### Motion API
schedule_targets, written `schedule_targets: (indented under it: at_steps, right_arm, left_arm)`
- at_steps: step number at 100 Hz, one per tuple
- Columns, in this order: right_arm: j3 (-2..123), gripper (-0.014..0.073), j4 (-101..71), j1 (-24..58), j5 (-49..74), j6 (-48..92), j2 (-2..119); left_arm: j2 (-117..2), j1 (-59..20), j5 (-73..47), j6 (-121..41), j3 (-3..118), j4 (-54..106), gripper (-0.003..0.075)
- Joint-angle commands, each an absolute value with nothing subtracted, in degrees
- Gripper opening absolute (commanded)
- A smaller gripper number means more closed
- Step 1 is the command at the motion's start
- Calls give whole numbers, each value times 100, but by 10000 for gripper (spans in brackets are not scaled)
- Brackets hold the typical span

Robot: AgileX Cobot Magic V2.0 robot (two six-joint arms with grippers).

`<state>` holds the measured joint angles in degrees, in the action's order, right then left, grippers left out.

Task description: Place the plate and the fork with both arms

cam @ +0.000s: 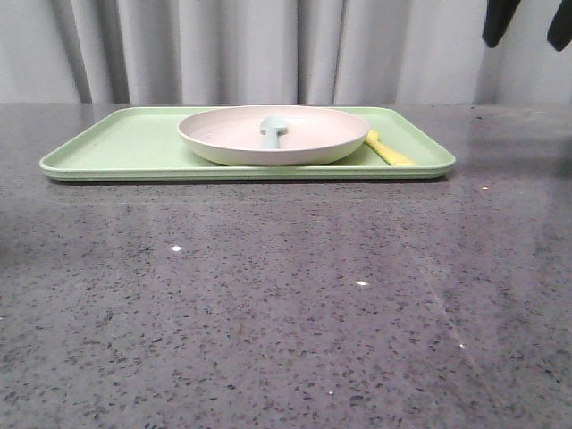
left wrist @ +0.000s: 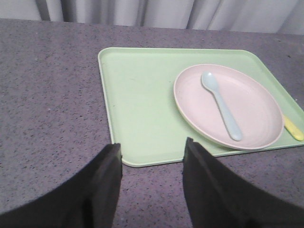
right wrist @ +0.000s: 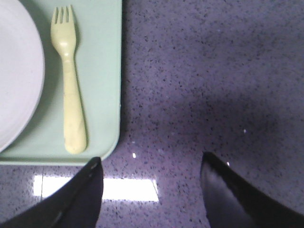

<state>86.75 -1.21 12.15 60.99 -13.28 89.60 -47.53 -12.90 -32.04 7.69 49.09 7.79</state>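
Note:
The pale cream-pink plate [cam: 223,134] sits on a light-green tray [cam: 116,147] at the back of the table, with a pale blue-green spoon [cam: 271,130] lying in it. The yellow fork [cam: 390,150] lies on the tray just right of the plate. In the left wrist view my left gripper [left wrist: 152,152] is open and empty above the tray's near left corner [left wrist: 142,95], with the plate [left wrist: 256,109] beyond it. In the right wrist view my right gripper [right wrist: 151,164] is open and empty over bare table just right of the tray's corner, with the fork [right wrist: 70,90] beside the plate [right wrist: 16,71].
The grey speckled table [cam: 286,313] stretches in front of the tray. Grey curtains [cam: 268,45] hang behind. Two dark fingers [cam: 497,22] hang at the top right of the front view.

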Motion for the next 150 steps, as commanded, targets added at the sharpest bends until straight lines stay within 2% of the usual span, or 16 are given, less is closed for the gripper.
schedule_targets:
  at_steps: [1,27,34,41,53,60,72,96,120,150]
  right_arm:
    - [8288,456,0,1178,5567,-1248,8126]
    - [6730,456,303,1178,4789,-1253,6502]
    - [6375,425,388,1178,4615,-1258,6084]
    - [6037,338,443,1178,4439,-1258,5686]
    - [5503,127,549,1178,4163,-1258,5036]
    - [5201,34,555,1178,3993,-1258,4661]
    - [4655,-52,560,1178,3449,-1258,3935]
    - [3560,-56,560,1178,2421,-1258,2542]
    - [2807,-56,560,1178,2227,-1258,1492]
    - [2636,-56,560,1178,2267,-1258,1213]
  left_arm:
    - [-4577,-1124,-2714,841,4923,707,264]
    - [-4077,-639,-2714,841,4548,480,209]
    - [-3949,-571,-2691,841,4440,374,176]
    - [-3806,-561,-2694,841,4321,255,131]
    - [-3531,-561,-2674,841,4101,214,44]
    - [-3365,-561,-2664,841,3983,203,0]
    - [-3021,-561,-2416,841,3710,105,-20]
    - [-2202,-561,-1962,830,3014,0,-20]
    - [-1428,-561,-1945,830,2467,-83,-20]
    - [-1069,-561,-1956,830,2308,-114,-20]
